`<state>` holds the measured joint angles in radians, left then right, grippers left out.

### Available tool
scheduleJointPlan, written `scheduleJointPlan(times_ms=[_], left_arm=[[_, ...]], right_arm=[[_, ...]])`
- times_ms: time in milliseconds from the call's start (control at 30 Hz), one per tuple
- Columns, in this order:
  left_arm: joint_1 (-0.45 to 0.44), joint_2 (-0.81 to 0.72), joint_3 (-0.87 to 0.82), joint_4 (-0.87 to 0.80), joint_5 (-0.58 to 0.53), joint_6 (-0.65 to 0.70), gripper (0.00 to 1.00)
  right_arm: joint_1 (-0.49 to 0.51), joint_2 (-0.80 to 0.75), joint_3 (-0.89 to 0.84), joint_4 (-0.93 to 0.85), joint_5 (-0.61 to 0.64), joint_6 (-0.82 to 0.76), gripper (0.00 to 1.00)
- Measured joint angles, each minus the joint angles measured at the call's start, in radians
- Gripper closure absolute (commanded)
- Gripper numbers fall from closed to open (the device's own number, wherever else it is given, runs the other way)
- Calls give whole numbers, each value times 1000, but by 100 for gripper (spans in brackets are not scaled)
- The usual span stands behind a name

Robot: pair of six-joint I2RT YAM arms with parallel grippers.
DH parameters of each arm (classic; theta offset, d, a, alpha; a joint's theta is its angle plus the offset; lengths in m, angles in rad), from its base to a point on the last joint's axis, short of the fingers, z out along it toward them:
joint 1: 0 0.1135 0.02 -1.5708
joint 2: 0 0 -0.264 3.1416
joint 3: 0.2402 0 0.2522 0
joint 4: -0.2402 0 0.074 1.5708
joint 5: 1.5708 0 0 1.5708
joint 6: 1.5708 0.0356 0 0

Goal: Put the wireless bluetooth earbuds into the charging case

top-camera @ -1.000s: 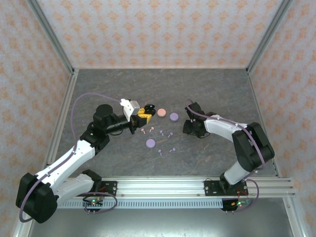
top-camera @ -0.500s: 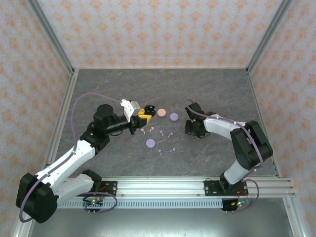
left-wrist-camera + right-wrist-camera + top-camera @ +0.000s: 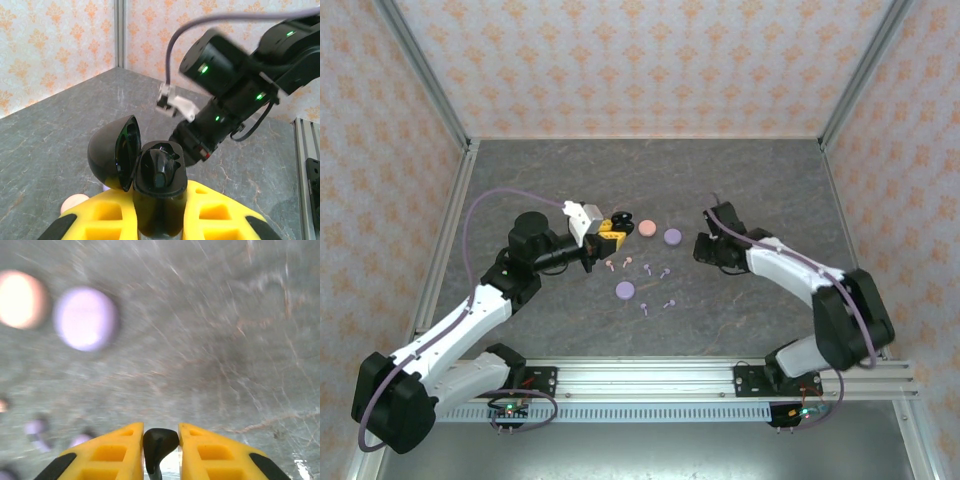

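Note:
My left gripper (image 3: 610,228) is shut on a black charging case (image 3: 159,172), held upright above the table. Its lid (image 3: 114,160) hangs open to the left, and a black earbud (image 3: 161,170) sits in one socket. My right gripper (image 3: 705,248) is to the right of the case and is shut on a second black earbud (image 3: 160,442), which sits between the yellow fingers (image 3: 107,455). Loose pink earbuds (image 3: 610,265) and lavender earbuds (image 3: 665,272) lie on the table between the arms.
A pink round case (image 3: 646,228) and a lavender round case (image 3: 672,237) lie closed between the grippers; another lavender case (image 3: 625,290) lies nearer. In the left wrist view the right arm (image 3: 235,85) is close behind the black case. Walls ring the grey table (image 3: 760,190).
The right jaws have closed on the black earbud, and the right arm's elbow has swung outward to the right. The left arm and case have stayed put.

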<state>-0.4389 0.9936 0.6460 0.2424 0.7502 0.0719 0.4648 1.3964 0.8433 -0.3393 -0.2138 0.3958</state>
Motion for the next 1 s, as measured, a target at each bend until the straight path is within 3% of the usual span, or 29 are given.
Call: scheduleJointPlan(times_ms=[200,333,600,1000], left_arm=[[0,8,0,32,0,-22,100],[0,17,0,46,0,-30,100],[-11,23,0,63,0,-45,100],[-13,24,0,63,0,-46,100]], right_arm=[[76,-221,16,89,-13,-15,79],[156,-285,53,163,-11,-30,79],[314,-293,147,306,24,-97,79],[386,-205,187,412,34,-147,80]])
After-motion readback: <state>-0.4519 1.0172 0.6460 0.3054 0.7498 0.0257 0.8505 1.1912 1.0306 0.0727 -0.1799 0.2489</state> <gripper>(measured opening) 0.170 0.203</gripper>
